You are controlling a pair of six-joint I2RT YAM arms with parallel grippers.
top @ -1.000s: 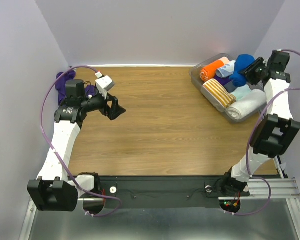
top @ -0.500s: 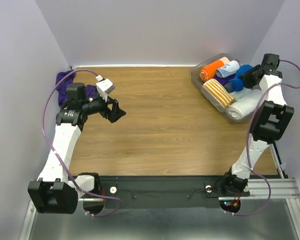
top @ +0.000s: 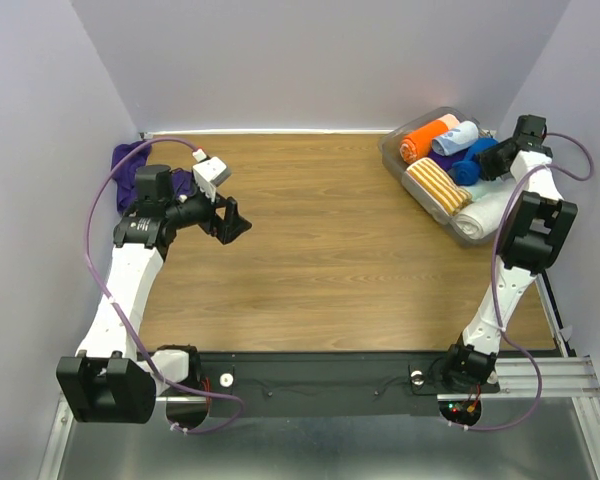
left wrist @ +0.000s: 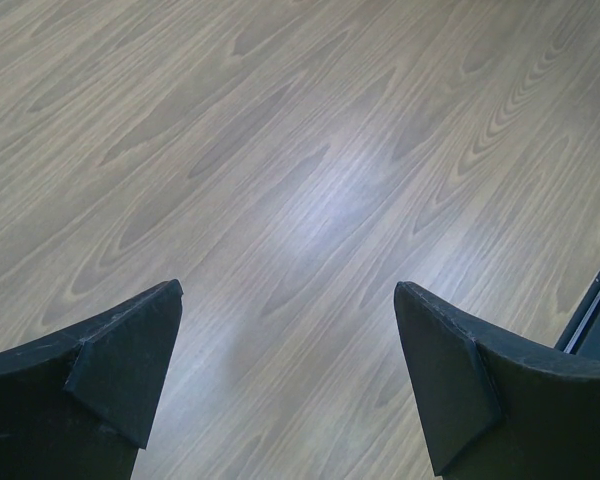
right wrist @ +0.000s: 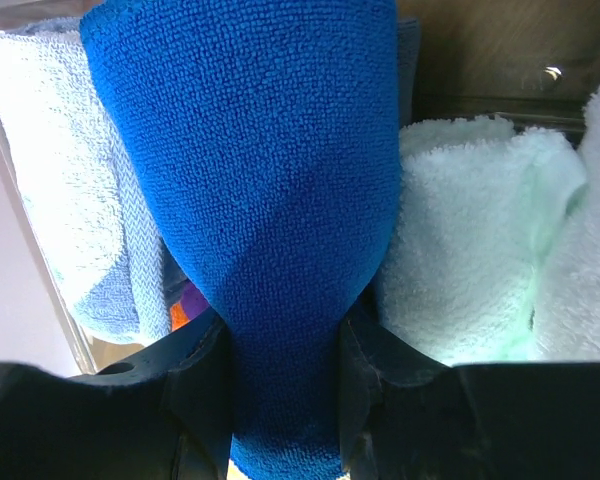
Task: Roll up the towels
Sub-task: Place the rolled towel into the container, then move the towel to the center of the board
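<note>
My right gripper (top: 485,165) is reaching into the clear bin (top: 391,152) at the far right corner of the table (top: 330,260). On the right wrist camera the gripper (right wrist: 285,395) is clamped on the blue towel (right wrist: 270,190). The cloth is pinched between the two fingers (right wrist: 195,385) at its near end and widens out beyond them. From above, the blue towel (top: 467,166) sits among the other rolls inside the bin. An orange roll (top: 425,140) and a pale blue roll (top: 458,136) lie on its far side. A striped roll (top: 437,187) and a white roll (top: 487,210) lie on its near side. Up close, the pale blue roll (right wrist: 75,190) presses against it on one side and a pale fluffy roll (right wrist: 470,260) on the other.

My left gripper (top: 232,222) hangs over the left part of the table with nothing in it. The left wrist camera shows the gripper (left wrist: 288,295) with its fingers (left wrist: 130,350) spread wide apart and only bare wood grain (left wrist: 280,150) between them.

The purple towel (top: 130,165) lies crumpled, not rolled, in the far left corner of the table. It is behind the left arm and partly hidden by it, well apart from the bin.
</note>
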